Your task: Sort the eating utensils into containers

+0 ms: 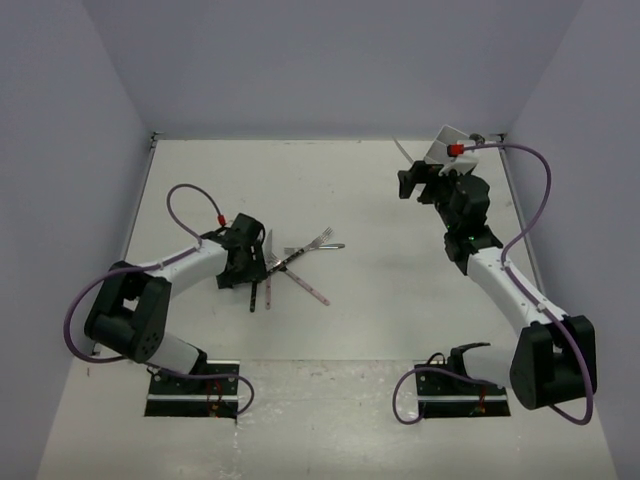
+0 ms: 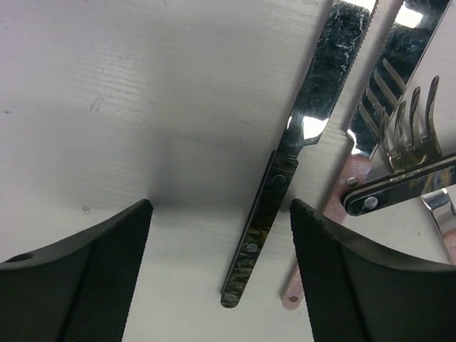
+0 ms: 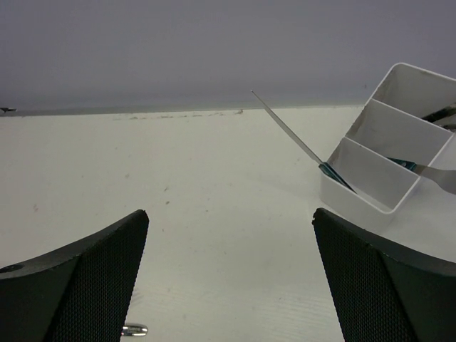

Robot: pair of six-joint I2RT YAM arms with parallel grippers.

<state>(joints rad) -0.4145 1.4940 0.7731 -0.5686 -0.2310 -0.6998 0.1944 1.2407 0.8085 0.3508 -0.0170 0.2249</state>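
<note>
Several utensils (image 1: 295, 258) lie in a loose pile left of the table's centre. My left gripper (image 1: 250, 268) is low over the pile's left edge and open. In the left wrist view (image 2: 221, 214) a dark-handled knife (image 2: 262, 217) lies flat between the fingers, nearer the right one. A pink handle (image 2: 293, 285) lies beside the right finger (image 2: 335, 271). Forks (image 2: 402, 125) and a black handle (image 2: 399, 187) lie further right. My right gripper (image 1: 412, 185) (image 3: 229, 217) is open and empty, above the table beside the white bin (image 1: 446, 140) (image 3: 360, 198).
The bin has three compartments. A knife (image 3: 286, 130) with a green handle leans out of the nearest one, and other utensils lie in the two behind. A metal tip (image 3: 133, 329) shows by the right gripper's left finger. Walls close off the table's back and sides.
</note>
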